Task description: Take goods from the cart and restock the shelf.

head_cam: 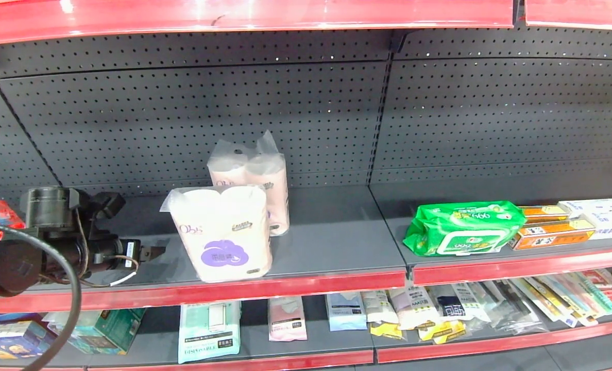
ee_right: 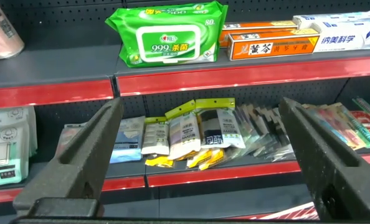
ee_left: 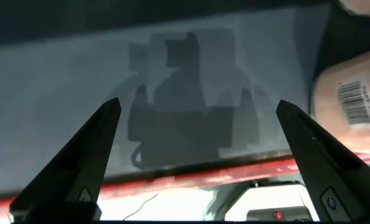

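Two tissue-roll packs (head_cam: 223,234) already stand on the shelf (head_cam: 337,226); the left gripper (head_cam: 151,252), just beside them, hangs spread and empty (right gripper (ee_right: 200,102) likewise), so further restocking likely remains.

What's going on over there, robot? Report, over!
Left hand open, empty, over the shelf beside the front roll pack. Right hand open, empty. Back roll pack stands behind the front one. Green wipes pack well off to the side.
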### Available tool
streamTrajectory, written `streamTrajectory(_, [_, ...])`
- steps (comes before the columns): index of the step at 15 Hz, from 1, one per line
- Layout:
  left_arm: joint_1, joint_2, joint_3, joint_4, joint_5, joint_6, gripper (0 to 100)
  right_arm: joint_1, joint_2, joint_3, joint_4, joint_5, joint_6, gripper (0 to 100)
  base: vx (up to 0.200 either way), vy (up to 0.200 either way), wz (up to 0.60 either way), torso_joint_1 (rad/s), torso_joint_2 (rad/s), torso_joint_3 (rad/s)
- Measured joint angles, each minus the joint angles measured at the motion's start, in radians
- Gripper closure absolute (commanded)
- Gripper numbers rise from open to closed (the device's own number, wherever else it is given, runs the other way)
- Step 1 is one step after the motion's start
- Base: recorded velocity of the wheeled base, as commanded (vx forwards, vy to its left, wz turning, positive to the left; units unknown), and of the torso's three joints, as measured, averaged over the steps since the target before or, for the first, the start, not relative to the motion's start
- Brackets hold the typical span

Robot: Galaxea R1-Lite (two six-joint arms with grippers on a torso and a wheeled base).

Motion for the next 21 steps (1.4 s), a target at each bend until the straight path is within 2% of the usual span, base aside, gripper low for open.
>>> streamTrajectory(12, [-0.078,0.12,-0.033,-0.091,0.0,0.004,0,0.0,0.0,0.0,0.0,0.0,0.0,0,0.0,0.0,0.0,0.0,0.0,0.0])
streamTrajectory(21, [-0.136,0.148,-0.052,-0.096,0.005,0.005,0,0.0,0.0,0.0,0.0,0.0,0.0,0,0.0,0.0,0.0,0.0,0.0,0.0])
